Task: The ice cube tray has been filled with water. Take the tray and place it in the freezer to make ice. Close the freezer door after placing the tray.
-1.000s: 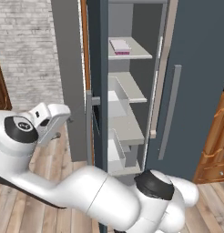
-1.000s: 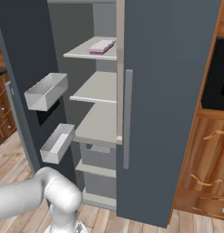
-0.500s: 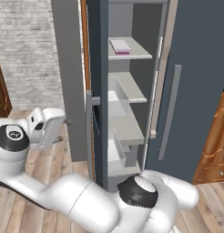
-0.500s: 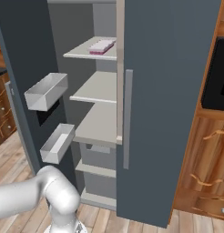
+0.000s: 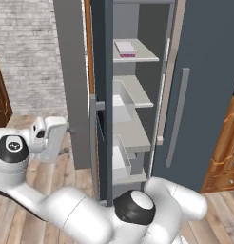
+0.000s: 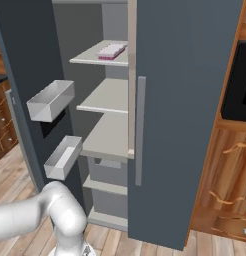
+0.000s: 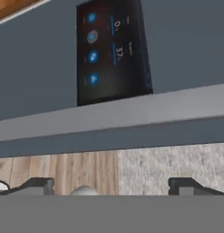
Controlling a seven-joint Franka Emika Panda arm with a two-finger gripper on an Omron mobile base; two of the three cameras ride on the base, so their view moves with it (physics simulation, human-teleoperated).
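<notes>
Two dark fingertips [image 7: 41, 184] stand wide apart at the bottom of your hand view, so the gripper [image 7: 114, 185] is open and holds nothing. Ahead of it you see the outer face of the freezer door [image 7: 186, 50], with its black display [image 7: 113, 52] of small blue lights and its grey bar handle [image 7: 132, 113] running across the picture. The base views show no display; they show you the inside instead. In the left base view the hand [image 5: 50, 138] sits low at the left, beside the open door [image 5: 101, 95]. The ice cube tray [image 5: 125, 48] lies flat on the top shelf [image 5: 146, 56] of the freezer [image 5: 204, 81]; in the right base view its long axis [image 6: 111, 51] runs from near left to far right.
</notes>
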